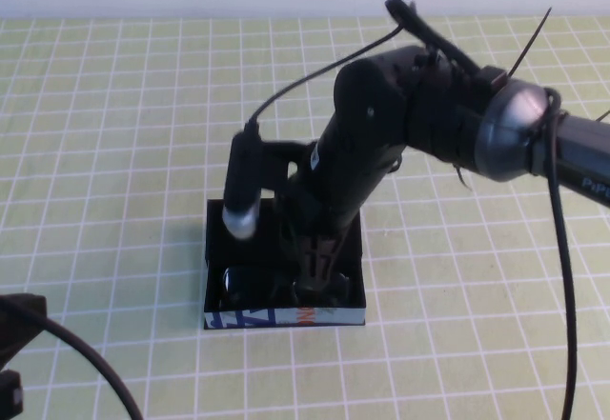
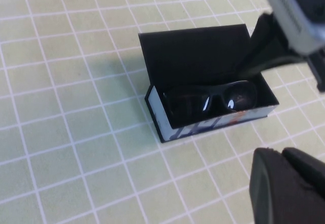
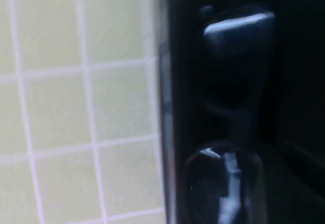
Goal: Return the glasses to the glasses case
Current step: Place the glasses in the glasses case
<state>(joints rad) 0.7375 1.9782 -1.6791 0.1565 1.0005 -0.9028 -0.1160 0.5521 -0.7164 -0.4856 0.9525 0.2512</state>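
Looking at it, the glasses [image 2: 210, 101] lie lengthwise left-right inside the open glasses case [image 2: 195, 56], right tool [image 1: 319, 272] directly above, grip unclear; left tool [image 2: 284, 186] parked near-left, also unclear.

Close up, the glasses [image 3: 236, 112] lie inside the glasses case [image 3: 170, 82], their dark glossy lenses catching pale highlights. One lens shows as a lit rectangular patch, the other as a rounded shape with bright streaks, and the bridge runs between them. The case's black wall edges the frame. Beside it spreads the desk [image 3: 76, 107], covered in a yellow-green grid with white lines.
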